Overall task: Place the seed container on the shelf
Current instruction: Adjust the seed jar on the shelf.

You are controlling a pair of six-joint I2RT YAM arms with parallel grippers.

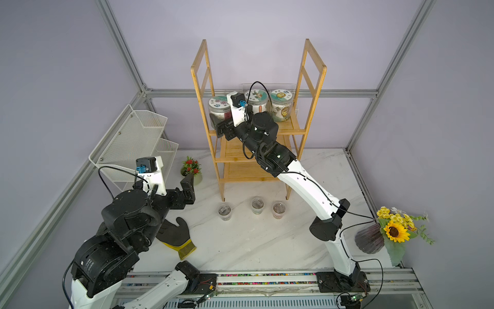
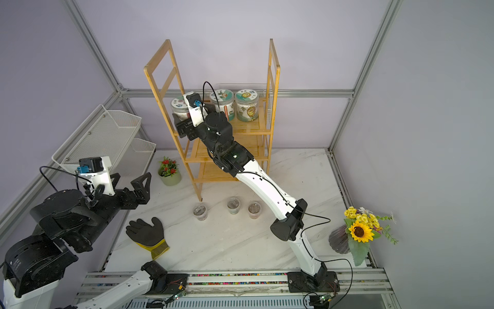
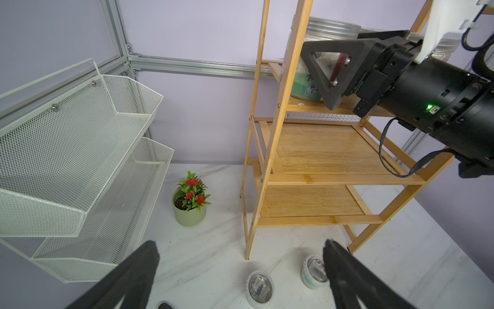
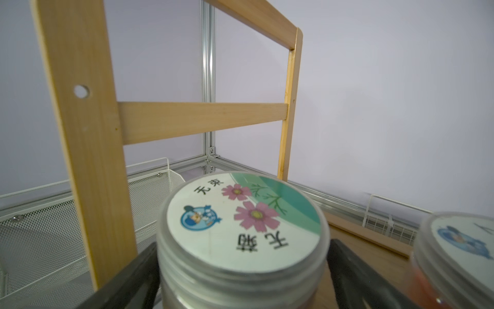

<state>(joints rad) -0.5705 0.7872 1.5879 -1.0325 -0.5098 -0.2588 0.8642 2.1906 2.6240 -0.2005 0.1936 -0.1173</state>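
The seed container [image 1: 217, 103], a clear jar with a pink-flower lid [image 4: 242, 222], stands at the left end of the top tier of the bamboo shelf [image 1: 312, 72]. My right gripper [image 4: 243, 250] is open and straddles the jar, one finger on each side. A gap shows between the jar and one finger [image 4: 344, 256]. In the left wrist view a finger [image 3: 320, 75] of the right gripper hides part of the jar [image 3: 303, 88]. My left gripper [image 2: 128, 179] hangs open and empty above the table's left side, far from the shelf [image 2: 275, 72].
Two more jars [image 1: 257, 96] [image 1: 280, 97] share the top tier; the lower tiers [image 3: 320, 149] are bare. Three small cups [image 1: 257, 205] stand before the shelf. A black glove [image 1: 176, 232], a potted plant [image 1: 191, 168], a wire basket [image 1: 133, 139] and a sunflower vase [image 1: 370, 239] ring the table.
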